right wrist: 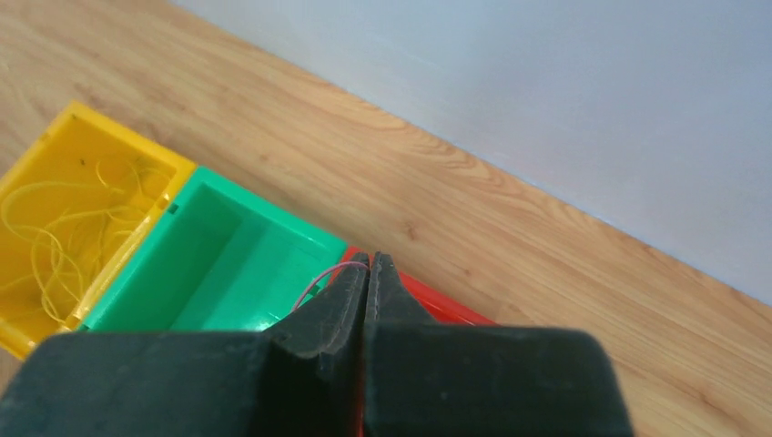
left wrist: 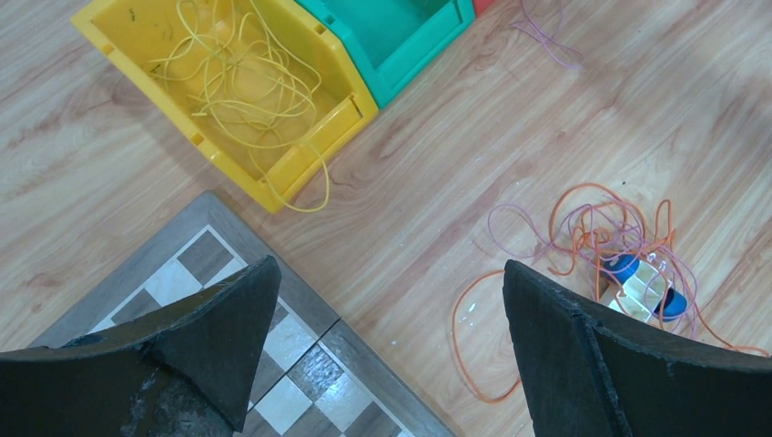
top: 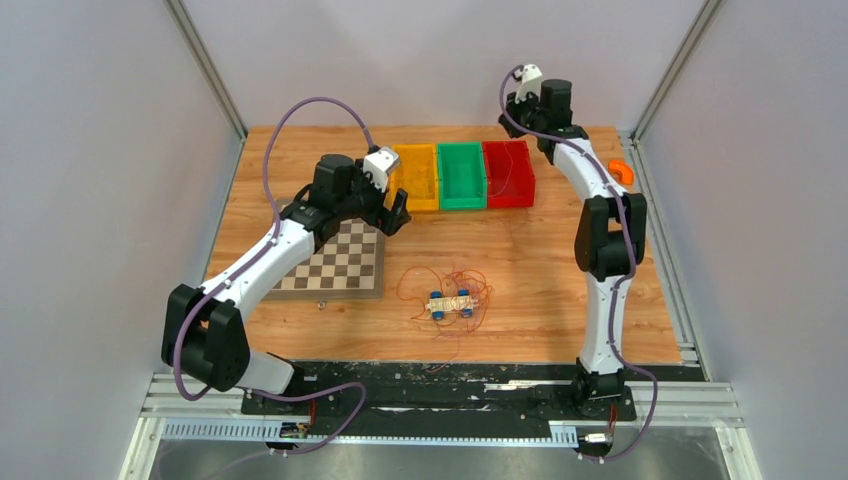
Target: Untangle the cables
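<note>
Above the far bins, your right pincer (right wrist: 368,266) is closed tight, finger against finger, with one thin pinkish strand (right wrist: 319,276) nipped at the tips; it hangs over the seam between the green bin (right wrist: 237,264) and the red bin (right wrist: 437,308). Your left pincer (left wrist: 390,278) is spread wide and holds nothing, poised over a corner of the chessboard (left wrist: 196,264). The cables (top: 450,295) lie in three places: yellow ones (left wrist: 238,86) heaped in the yellow bin (left wrist: 319,137), the strand in your right pincer, and a knot (left wrist: 592,228) of orange and purplish loops on the bench (left wrist: 437,164) around a small block (left wrist: 642,287) with blue ends.

Watch the strand; it is hair-thin and gripped only at the tips, so a quick swing could slip it free, and let go here it may land in the green bin. Whether it trails back to the knot I cannot tell — if it does, lifting will drag the block. One yellow loop spills over its bin's rim near the left pincer; a careless pass could hook it out; a wide grab at the knot may catch several loops and tighten it.
</note>
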